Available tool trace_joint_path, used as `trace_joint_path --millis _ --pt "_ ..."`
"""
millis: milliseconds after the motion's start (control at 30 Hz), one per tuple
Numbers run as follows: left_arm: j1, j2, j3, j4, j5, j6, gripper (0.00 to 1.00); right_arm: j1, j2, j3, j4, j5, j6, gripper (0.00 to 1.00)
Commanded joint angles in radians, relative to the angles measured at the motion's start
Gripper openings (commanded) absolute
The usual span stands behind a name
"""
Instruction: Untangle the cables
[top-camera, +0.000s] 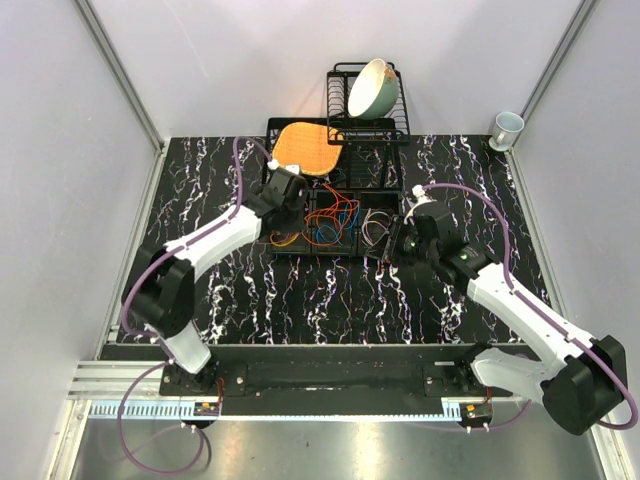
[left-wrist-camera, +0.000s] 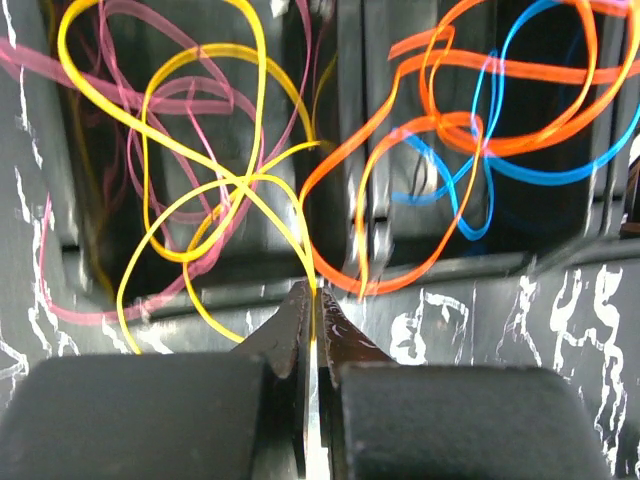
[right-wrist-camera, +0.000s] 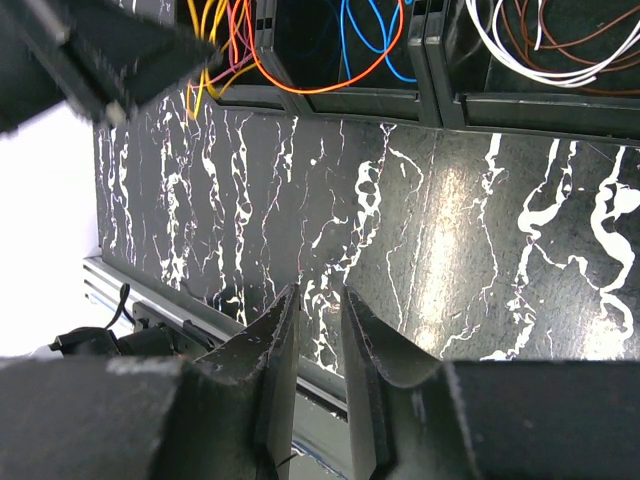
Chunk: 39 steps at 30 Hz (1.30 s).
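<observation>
A cream bowl (top-camera: 372, 88) sits tilted in a black wire rack (top-camera: 368, 131), a wooden board (top-camera: 305, 147) beside it, a cup (top-camera: 507, 128) apart

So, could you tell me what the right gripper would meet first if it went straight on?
The right gripper would probably meet the tabletop, short of the black tray of cables; nothing else shows in its path, though depth is unclear.

No legible text or labels anywhere.

1 bowl (top-camera: 374, 88); 1 cup (top-camera: 507, 128); 1 wooden board (top-camera: 308, 147); 1 rack (top-camera: 392, 128); cables (top-camera: 335, 218) in perhaps 6 colours.
</observation>
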Motion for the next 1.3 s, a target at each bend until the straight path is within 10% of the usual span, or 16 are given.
trace_joint_path --millis 0,500,1000,1100,1267 --pt "0.029 0.063 0.112 0.012 -0.032 0.052 0.00 0.004 -0.035 -0.004 0.022 0.004 0.006 0.29" --pt "0.071 0.146 0.106 0.098 0.003 0.072 0.00 0.005 -0.009 0.009 0.014 0.016 -0.014 0.28" --pt "0.072 -0.163 0.089 0.052 0.031 0.078 0.94 0.005 -0.015 0.033 -0.001 0.018 -0.024 0.30" --pt "0.071 -0.242 0.081 0.014 0.020 0.084 0.99 0.004 -0.022 0.055 -0.018 0.024 -0.054 0.42" --pt "0.071 -0.407 0.005 -0.057 -0.007 0.091 0.99 0.004 -0.038 0.093 -0.058 0.070 -0.101 1.00"
